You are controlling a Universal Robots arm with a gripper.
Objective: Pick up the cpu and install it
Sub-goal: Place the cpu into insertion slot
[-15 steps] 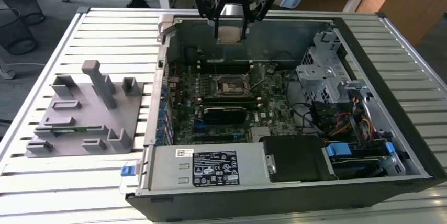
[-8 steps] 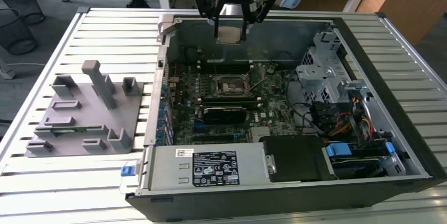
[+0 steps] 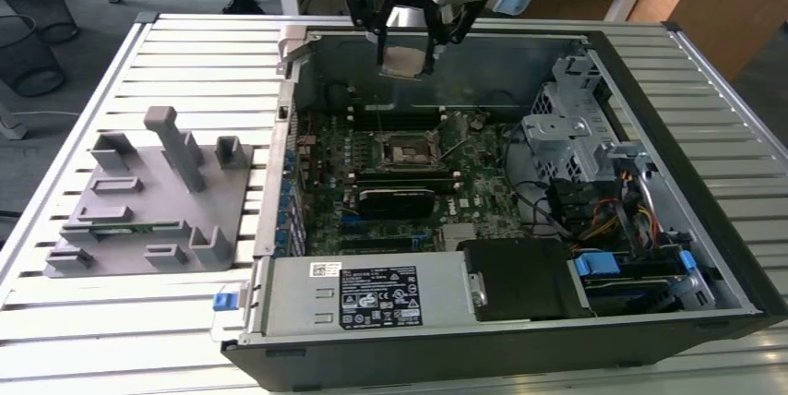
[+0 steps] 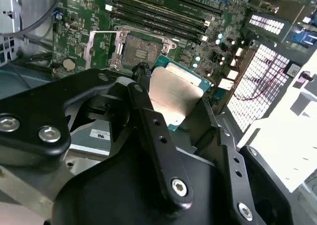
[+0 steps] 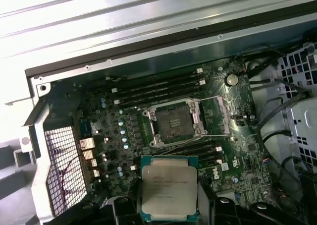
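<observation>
My gripper (image 3: 404, 55) hangs above the far side of the open computer case (image 3: 689, 229), shut on the cpu (image 3: 403, 64), a flat square chip with a silver top and a green edge. In both wrist views the cpu (image 5: 168, 188) (image 4: 173, 93) sits between the black fingers (image 4: 148, 116), held by two opposite edges. The motherboard socket (image 3: 403, 149) (image 5: 174, 123) (image 4: 138, 49) lies below and apart from the chip, its metal frame (image 5: 216, 115) swung open to one side and its contact field bare.
Memory slots (image 5: 158, 88) stand empty beside the socket. A metal drive cage (image 3: 573, 127) and cables (image 3: 603, 220) fill the case on the exterior view's right, a power supply (image 3: 369, 293) the near end. A grey fixture plate (image 3: 148, 201) lies at the exterior view's left.
</observation>
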